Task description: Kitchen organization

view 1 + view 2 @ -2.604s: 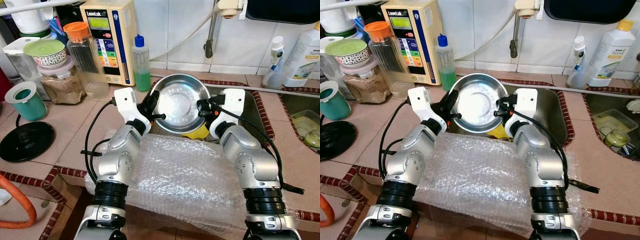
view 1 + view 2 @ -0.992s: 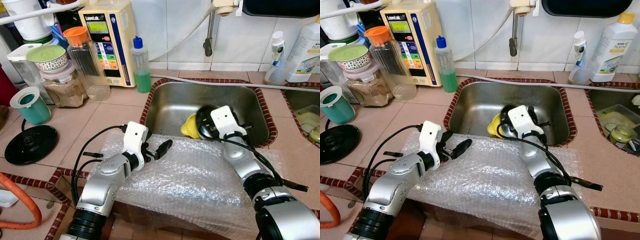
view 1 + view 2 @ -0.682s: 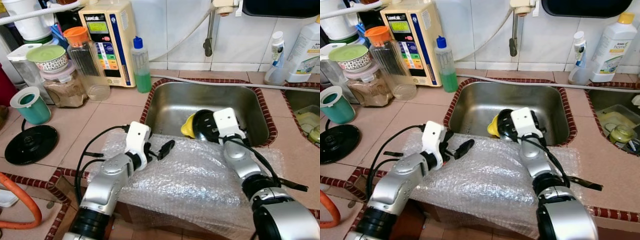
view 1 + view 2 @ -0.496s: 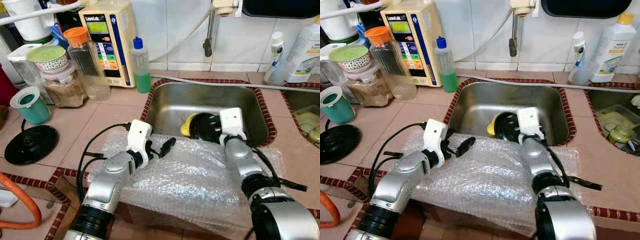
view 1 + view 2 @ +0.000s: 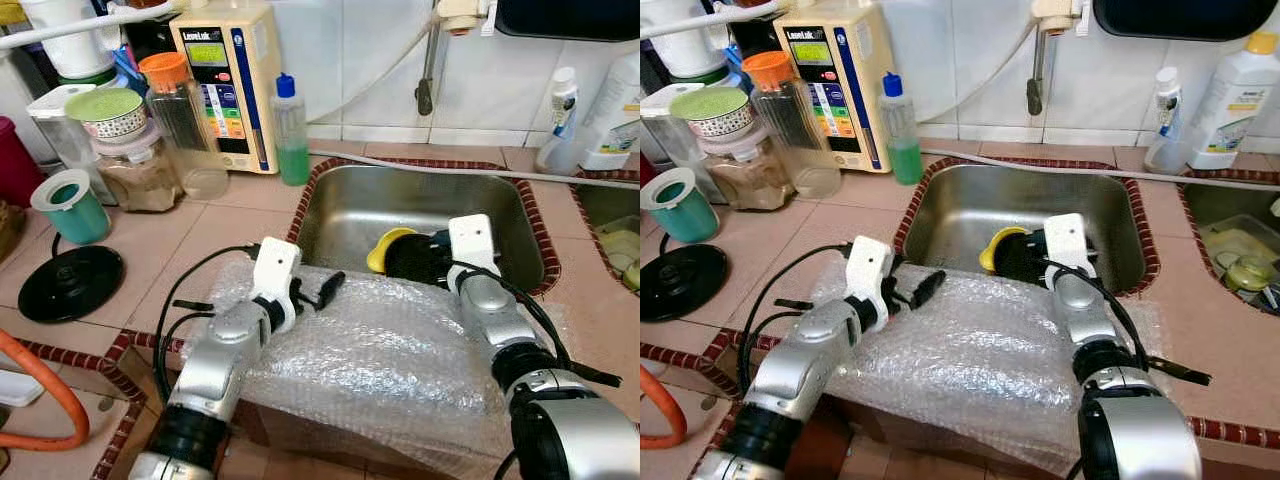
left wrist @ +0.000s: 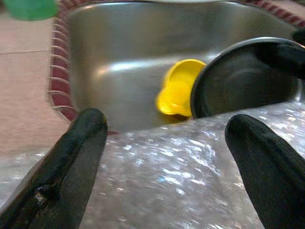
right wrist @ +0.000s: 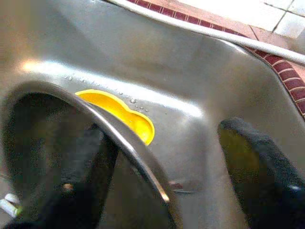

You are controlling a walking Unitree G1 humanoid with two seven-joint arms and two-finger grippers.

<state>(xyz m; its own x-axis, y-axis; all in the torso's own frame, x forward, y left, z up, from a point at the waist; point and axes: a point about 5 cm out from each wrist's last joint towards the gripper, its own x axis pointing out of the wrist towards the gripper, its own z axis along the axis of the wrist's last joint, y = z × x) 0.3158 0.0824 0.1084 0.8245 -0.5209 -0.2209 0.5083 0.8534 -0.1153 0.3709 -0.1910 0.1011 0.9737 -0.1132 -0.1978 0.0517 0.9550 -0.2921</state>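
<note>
A steel bowl (image 5: 412, 260) stands tilted on its edge in the steel sink (image 5: 365, 200), leaning over a yellow plastic piece (image 5: 383, 248). My right gripper (image 5: 437, 247) is down in the sink at the bowl. In the right wrist view it is open (image 7: 164, 129), with the bowl's rim (image 7: 121, 131) passing between the fingers, one inside the bowl and one outside. My left gripper (image 5: 325, 290) hovers open just over the bubble wrap (image 5: 380, 360) at the sink's near edge, holding nothing. From the left wrist view, the bowl (image 6: 243, 81) and yellow piece (image 6: 177, 88) lie beyond it.
A cream water machine (image 5: 225, 80), a green soap bottle (image 5: 292, 135), jars and a teal cup (image 5: 68, 205) crowd the counter's left. A black disc (image 5: 70, 283) and an orange hose (image 5: 50, 400) lie nearer. A tap (image 5: 428, 60) hangs over the sink; white bottles (image 5: 610, 110) stand right.
Both grippers held the bowl up over the sink 2.6 s ago. Now it sits low in the sink at the right gripper, and the left gripper has drawn back over the bubble wrap.
</note>
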